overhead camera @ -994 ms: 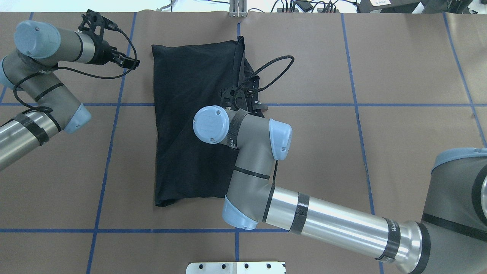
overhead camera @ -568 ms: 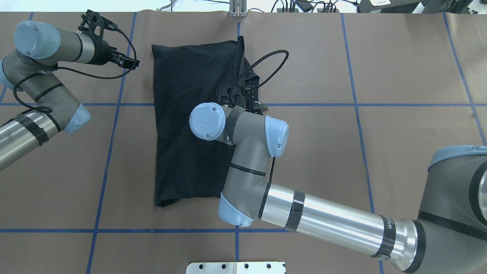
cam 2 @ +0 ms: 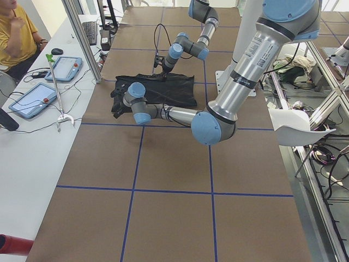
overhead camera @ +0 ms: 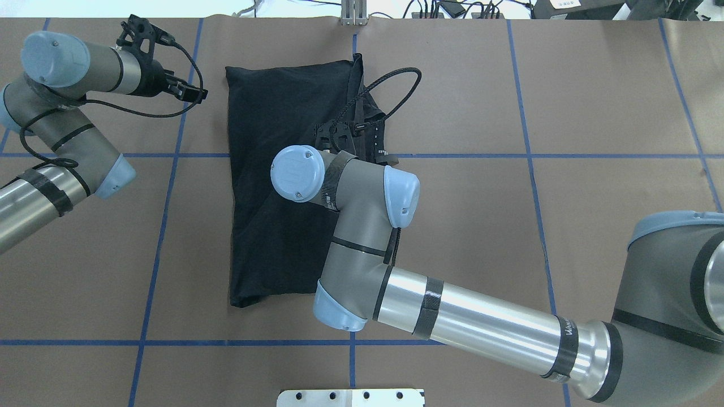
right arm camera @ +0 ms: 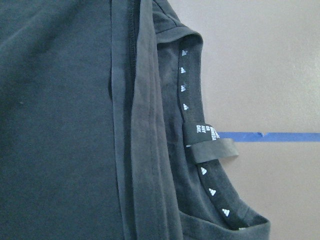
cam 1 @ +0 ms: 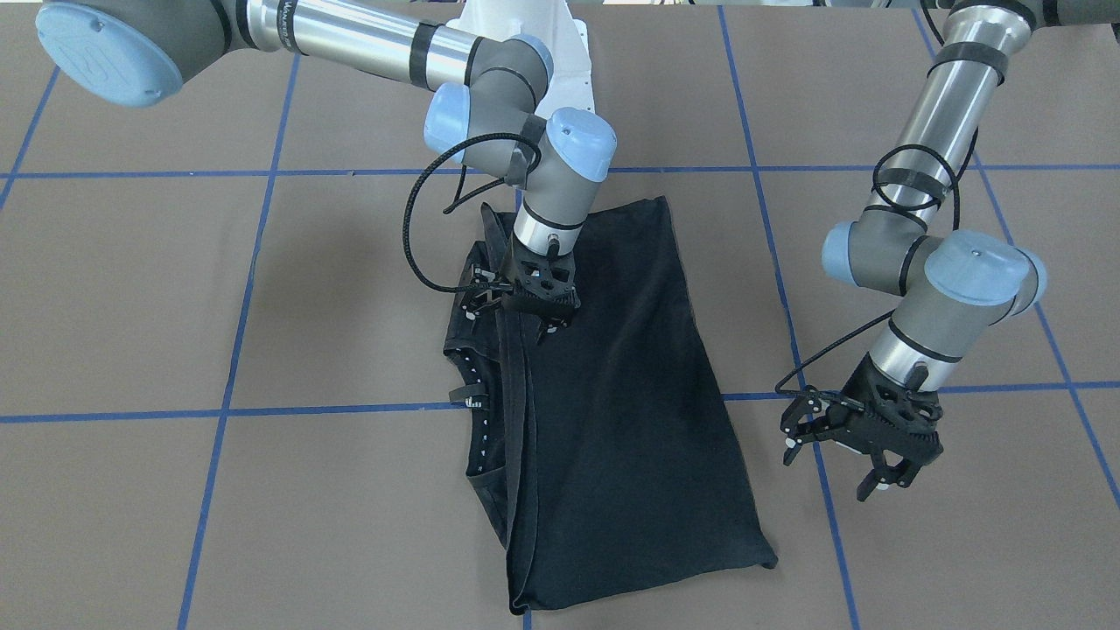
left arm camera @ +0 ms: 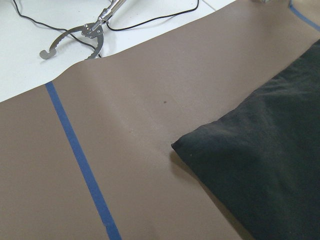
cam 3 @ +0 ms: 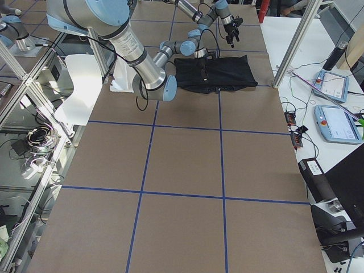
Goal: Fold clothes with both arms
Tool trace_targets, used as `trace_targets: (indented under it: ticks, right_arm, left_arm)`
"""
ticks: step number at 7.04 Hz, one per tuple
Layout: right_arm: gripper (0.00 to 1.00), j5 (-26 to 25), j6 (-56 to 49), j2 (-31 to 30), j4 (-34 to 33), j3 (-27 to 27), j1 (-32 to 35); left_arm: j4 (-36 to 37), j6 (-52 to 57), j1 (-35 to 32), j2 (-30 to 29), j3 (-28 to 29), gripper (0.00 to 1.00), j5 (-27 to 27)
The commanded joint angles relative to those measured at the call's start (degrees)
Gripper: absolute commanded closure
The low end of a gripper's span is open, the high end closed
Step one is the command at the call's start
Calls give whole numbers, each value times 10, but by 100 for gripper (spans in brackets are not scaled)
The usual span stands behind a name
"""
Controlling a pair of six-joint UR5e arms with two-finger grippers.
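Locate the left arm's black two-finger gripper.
Overhead view, upper left: the left arm's black two-finger gripper hovers over the brown table paper, above a blue tape line, just off the far-left corner of the black folded T-shirt, not touching it.

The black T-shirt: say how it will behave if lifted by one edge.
The T-shirt will probably be floppy: it lies flat in soft folds and would drape from a grasp. Likely light, being thin cloth. Pushed, its layers may bunch, since the collar lies loose beside the fold.
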Motion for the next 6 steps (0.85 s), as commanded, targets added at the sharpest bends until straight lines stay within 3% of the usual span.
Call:
trace_targets:
  ticks: [1,4,6]
  right_arm:
    - [19,1,-1,5,-1,-15,-1]
    - [39,7,-27,12,-7,-23,0]
    - [41,7,-65,11,-41,-17,4]
  left_arm:
    - [0,0,0,-1,0,0,0]
    - [0,0,1,0,1,0,0]
    - [0,0,1,0,1,0,0]
